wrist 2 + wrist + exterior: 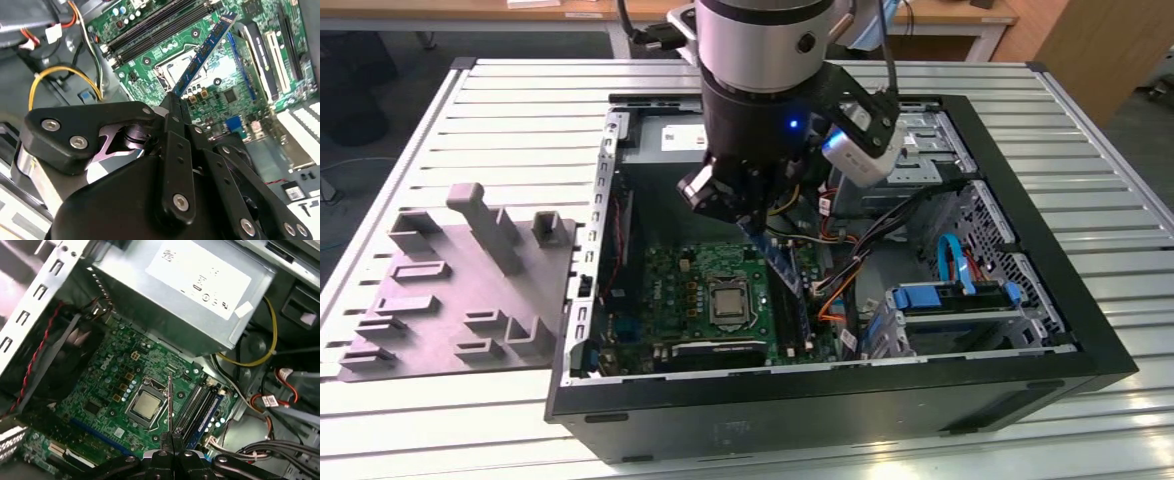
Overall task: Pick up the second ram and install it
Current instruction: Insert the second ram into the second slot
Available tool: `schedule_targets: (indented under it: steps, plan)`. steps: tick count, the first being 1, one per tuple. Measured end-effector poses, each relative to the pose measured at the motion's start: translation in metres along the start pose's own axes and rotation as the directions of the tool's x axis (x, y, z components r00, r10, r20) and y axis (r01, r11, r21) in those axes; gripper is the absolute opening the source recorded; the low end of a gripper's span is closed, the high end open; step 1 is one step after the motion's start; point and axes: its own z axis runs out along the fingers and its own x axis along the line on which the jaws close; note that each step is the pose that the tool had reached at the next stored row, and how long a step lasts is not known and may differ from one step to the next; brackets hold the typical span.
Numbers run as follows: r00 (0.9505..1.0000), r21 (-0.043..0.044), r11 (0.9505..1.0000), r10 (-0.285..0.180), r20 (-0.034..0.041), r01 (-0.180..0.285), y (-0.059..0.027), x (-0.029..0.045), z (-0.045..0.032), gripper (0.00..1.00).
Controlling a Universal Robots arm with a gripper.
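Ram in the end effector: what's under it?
The motherboard: its CPU socket and black slots lie below the ram, which the end effector grips. The board strip directly beneath the stick is covered.

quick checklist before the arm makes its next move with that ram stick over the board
1. Grip: gripper shut on the second ram: ok.
2. Ram held above the motherboard, not touching it: ok.
3. Yellow cable lies beside the memory slots, not across them: ok.
4. Ram lined up over a free slot: cannot tell.
5. Ram seated: not ok.
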Motion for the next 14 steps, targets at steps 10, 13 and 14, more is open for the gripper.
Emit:
schedule_targets:
  steps: [10,13,14]
  plan:
    - [0.9835,0.0107,0.9835,0.181,0.009,-0.181,-0.0001,0.0001,0.0026,0.11]
    - [0.9721,0.0136,0.9721,0.234,0.0121,-0.234,-0.0002,0.0002,0.0033,0.11]
    - [0.9678,0.0146,0.9677,0.251,0.0131,-0.252,-0.0002,0.0002,0.0035,0.11]
